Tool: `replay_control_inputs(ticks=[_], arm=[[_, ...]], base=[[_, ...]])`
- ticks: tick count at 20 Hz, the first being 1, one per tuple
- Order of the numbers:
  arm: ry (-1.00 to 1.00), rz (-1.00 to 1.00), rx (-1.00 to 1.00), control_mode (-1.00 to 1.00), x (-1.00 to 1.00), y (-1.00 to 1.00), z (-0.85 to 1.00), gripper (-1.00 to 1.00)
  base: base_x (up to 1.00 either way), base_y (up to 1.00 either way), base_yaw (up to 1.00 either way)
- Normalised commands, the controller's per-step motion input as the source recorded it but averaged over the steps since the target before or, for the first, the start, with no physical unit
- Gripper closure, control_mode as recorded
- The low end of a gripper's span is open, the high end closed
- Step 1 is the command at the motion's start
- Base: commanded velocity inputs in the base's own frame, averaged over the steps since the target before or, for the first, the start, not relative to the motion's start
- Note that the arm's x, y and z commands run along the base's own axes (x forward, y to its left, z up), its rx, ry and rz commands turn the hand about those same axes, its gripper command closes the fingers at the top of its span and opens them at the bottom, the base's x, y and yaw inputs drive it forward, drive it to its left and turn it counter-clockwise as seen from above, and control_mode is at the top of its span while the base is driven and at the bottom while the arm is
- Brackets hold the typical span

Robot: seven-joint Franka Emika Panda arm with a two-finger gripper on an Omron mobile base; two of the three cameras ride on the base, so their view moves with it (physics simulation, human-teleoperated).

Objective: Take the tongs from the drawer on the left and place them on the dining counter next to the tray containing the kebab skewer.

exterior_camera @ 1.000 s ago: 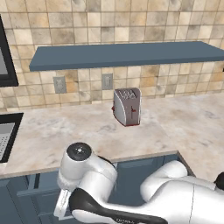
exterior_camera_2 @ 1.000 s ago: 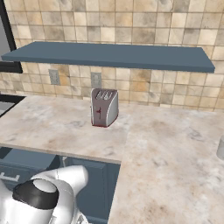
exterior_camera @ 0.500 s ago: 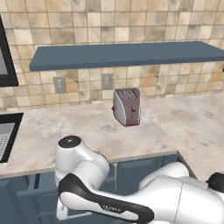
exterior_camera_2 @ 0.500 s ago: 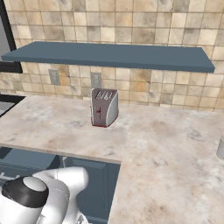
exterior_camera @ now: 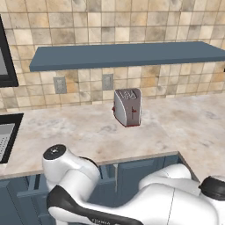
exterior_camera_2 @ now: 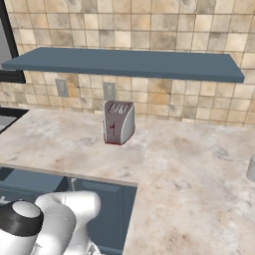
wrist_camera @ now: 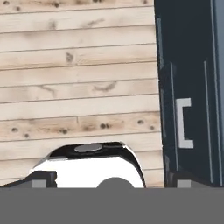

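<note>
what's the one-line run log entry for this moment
pincer: open, empty | facing: dark slate-blue drawer front, silver bar handle | tongs: not yet fetched

A beige marbled stone countertop (exterior_camera: 79, 132) ran along the tiled wall and turned a corner toward the right. A silver two-slot toaster (exterior_camera: 128, 107) with a red side stood upright on it near the wall. At its far left edge sat a dark sink basin (exterior_camera: 8, 136).
</note>
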Motion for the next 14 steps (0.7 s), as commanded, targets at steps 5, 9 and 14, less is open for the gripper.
replay_control_inputs(ticks=[5,9,14], arm=[[-0.14,0.03,0.0,-1.0,-0.01,0.0,-0.41,-1.0],[-0.16,0.0,0.0,-1.0,0.0,0.0,-0.33,-1.0],[-0.11,0.0,0.03,-1.0,0.04,0.0,-0.05,-1.0]], base=[[0.0,0.0,0.0],[0.0,0.0,0.0],[0.0,0.0,0.0]])
